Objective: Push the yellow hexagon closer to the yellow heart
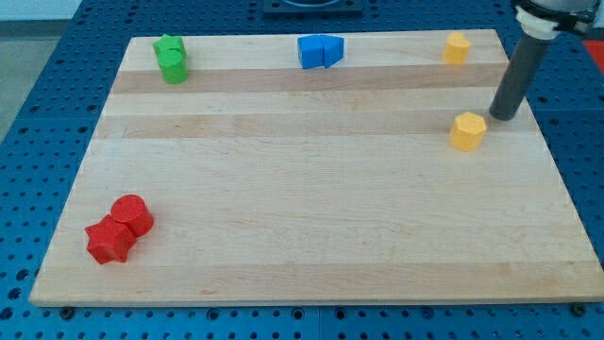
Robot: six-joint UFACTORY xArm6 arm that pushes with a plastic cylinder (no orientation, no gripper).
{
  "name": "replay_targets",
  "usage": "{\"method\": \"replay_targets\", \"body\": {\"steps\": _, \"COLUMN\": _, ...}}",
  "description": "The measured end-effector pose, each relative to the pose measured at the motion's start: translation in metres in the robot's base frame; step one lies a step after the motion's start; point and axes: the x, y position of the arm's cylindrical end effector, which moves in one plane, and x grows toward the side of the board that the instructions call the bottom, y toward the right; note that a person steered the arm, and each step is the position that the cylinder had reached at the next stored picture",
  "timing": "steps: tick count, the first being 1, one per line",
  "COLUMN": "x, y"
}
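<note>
The yellow hexagon [467, 130] lies on the wooden board [311, 217] at the view's right. The yellow heart [457, 47] sits near the board's top edge, straight above the hexagon with a wide gap between them. My tip [502, 117] rests on the board just right of the hexagon and slightly above it, very close to it. I cannot tell whether they touch. The dark rod slants up towards the view's top right corner.
Two green blocks [172, 59] sit pressed together at the top left. Two blue blocks [319, 51] sit side by side at the top middle. A red cylinder [131, 214] and a red star-like block [109, 240] touch at the bottom left.
</note>
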Motion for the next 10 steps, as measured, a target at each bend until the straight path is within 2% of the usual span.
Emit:
{"method": "replay_targets", "body": {"steps": 2, "x": 0.018, "y": 0.0}}
{"method": "replay_targets", "body": {"steps": 4, "x": 0.061, "y": -0.011}}
{"method": "replay_targets", "body": {"steps": 5, "x": 0.069, "y": -0.041}}
{"method": "replay_targets", "body": {"steps": 6, "x": 0.062, "y": -0.061}}
{"method": "replay_targets", "body": {"steps": 9, "x": 0.007, "y": -0.062}}
{"method": "replay_targets", "body": {"steps": 10, "x": 0.002, "y": -0.056}}
